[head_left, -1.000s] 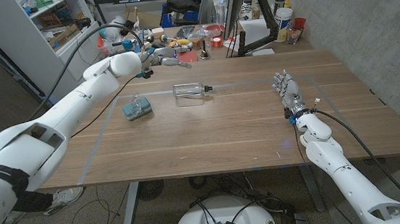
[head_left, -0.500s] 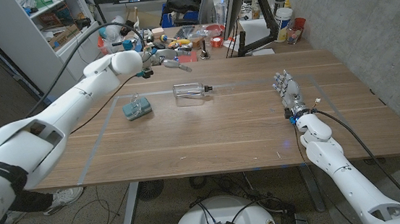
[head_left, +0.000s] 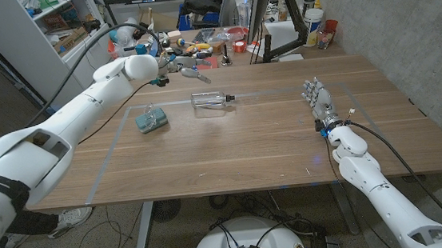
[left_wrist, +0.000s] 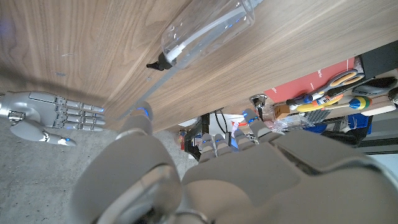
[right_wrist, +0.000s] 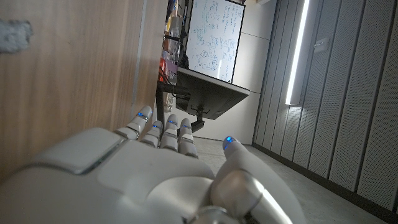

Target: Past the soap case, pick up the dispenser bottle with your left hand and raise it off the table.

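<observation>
on the wooden table: left arm reaches in from the near left corner, across to the far edge. left hand hovers above the far edge, beyond the bottle, fingers spread, grasping nothing, not touching the bottle. right arm lies along the right side; right hand hovers over the table, fingers straight and together, pointing away, holding nothing. bottle, clear plastic w/ dark nozzle, lies on its side near table centre-far, nozzle pointing to robot's right, well apart from both hands. soap case, teal, sits on the table just left of the bottle, nearer the robot. left wrist view: bottle lying flat, right hand beyond it.
</observation>
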Controlling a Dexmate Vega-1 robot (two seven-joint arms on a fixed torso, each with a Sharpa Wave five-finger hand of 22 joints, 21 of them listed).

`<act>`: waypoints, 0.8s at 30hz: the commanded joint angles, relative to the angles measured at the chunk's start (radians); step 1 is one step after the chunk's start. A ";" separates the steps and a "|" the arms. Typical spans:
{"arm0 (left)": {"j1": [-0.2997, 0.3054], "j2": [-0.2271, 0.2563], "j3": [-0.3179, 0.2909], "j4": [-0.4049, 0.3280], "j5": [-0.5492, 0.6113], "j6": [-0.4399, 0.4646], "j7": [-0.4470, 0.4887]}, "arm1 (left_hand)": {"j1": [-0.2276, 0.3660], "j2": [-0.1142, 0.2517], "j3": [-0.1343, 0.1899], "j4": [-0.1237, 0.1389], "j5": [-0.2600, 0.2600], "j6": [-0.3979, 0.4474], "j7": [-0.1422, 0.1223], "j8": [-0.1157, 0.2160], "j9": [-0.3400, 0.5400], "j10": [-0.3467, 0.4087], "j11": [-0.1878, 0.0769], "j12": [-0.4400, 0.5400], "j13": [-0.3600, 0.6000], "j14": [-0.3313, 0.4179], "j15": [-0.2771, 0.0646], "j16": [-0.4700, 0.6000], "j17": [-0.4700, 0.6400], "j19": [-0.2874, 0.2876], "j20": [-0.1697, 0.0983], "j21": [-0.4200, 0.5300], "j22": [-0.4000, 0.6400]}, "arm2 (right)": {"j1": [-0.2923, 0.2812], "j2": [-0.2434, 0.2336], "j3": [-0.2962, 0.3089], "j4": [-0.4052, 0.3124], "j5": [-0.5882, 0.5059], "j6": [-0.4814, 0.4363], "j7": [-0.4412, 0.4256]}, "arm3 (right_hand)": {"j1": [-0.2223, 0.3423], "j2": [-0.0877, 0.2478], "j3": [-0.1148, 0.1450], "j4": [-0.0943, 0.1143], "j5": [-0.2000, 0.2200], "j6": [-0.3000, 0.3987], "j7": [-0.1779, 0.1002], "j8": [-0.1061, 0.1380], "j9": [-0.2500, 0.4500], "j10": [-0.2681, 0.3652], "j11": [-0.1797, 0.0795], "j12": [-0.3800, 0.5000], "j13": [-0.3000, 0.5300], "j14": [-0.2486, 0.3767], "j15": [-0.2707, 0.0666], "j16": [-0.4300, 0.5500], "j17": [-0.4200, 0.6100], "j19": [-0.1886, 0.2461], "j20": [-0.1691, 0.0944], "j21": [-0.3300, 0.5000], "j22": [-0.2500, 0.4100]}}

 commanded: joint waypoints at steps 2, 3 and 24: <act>-0.026 -0.014 0.035 0.009 0.041 0.020 -0.016 | 0.022 -0.001 -0.003 -0.005 0.011 -0.021 -0.001 -0.009 0.003 -0.005 0.001 0.001 0.004 -0.025 -0.066 -0.003 0.001 0.000 -0.047 -0.006 0.004 | 0.001 -0.001 0.004 0.010 0.005 0.001 0.006 | -0.002 0.026 0.000 0.003 0.002 0.008 -0.002 0.005 0.005 0.012 -0.001 0.007 0.003 0.001 -0.003 0.001 0.002 0.006 -0.077 -0.004 0.003; -0.025 -0.013 0.037 0.005 0.047 0.023 -0.012 | 0.024 -0.002 -0.004 -0.005 0.011 -0.022 0.000 -0.010 0.003 -0.005 0.002 0.001 0.004 -0.024 -0.064 -0.003 0.001 0.000 -0.044 -0.006 0.003 | 0.002 -0.001 0.004 0.012 0.006 0.002 0.006 | -0.002 0.026 0.000 0.003 0.002 0.008 -0.002 0.005 0.005 0.012 -0.001 0.007 0.003 0.001 -0.003 0.001 0.002 0.006 -0.077 -0.004 0.003; -0.033 -0.027 0.075 0.026 0.107 0.018 0.008 | 0.102 -0.009 -0.013 -0.016 0.022 -0.009 0.000 -0.004 0.003 0.016 0.000 0.008 0.004 0.046 -0.067 0.013 0.000 0.030 -0.037 -0.013 0.003 | 0.007 0.009 0.004 0.034 0.009 0.009 0.007 | -0.001 0.021 -0.001 0.001 0.002 0.009 -0.001 0.005 0.005 0.016 0.002 0.008 0.003 0.005 0.002 0.001 0.001 0.010 -0.073 -0.009 0.003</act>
